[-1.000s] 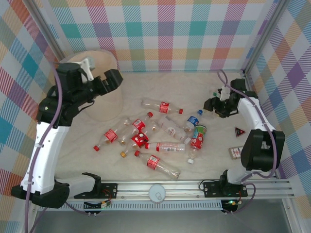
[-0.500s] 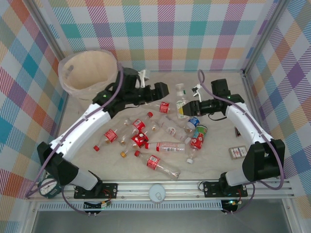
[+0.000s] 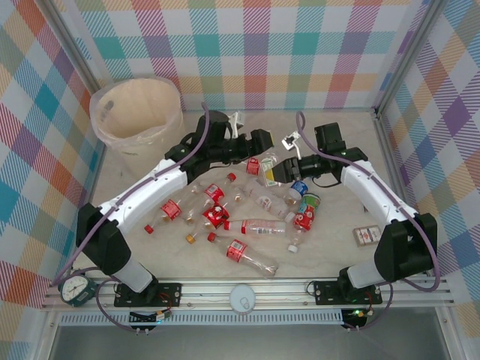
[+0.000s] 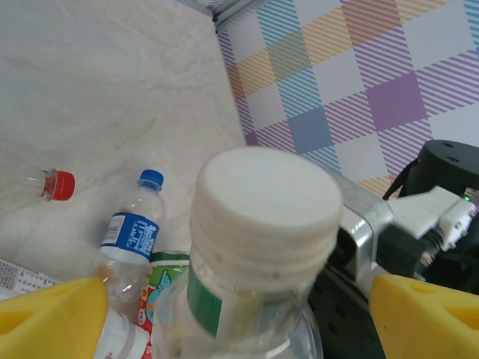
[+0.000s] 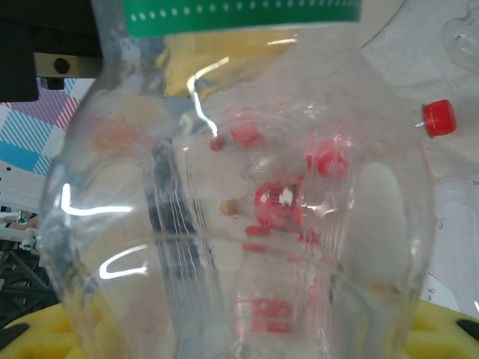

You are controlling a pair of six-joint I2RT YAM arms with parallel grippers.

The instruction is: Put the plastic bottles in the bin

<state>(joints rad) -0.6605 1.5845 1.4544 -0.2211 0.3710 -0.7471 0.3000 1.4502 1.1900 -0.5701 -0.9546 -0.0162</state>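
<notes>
One white-capped bottle point(image 4: 266, 202): right gripper point(image 3: 276, 172) clamps it; left gripper point(image 4: 239, 318) gapes wide around its cap, seemingly not touching.

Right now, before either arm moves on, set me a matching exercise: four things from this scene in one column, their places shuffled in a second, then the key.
Things
1. bin
2. blue-labelled bottle
3. white-capped bottle
4. flat red-and-white box

Places
A. gripped in the right pincer
B. far left corner of the table
C. lying on the table, ungripped
D. near the table's right edge

Pairs: 1-B, 2-C, 3-A, 4-D
</notes>
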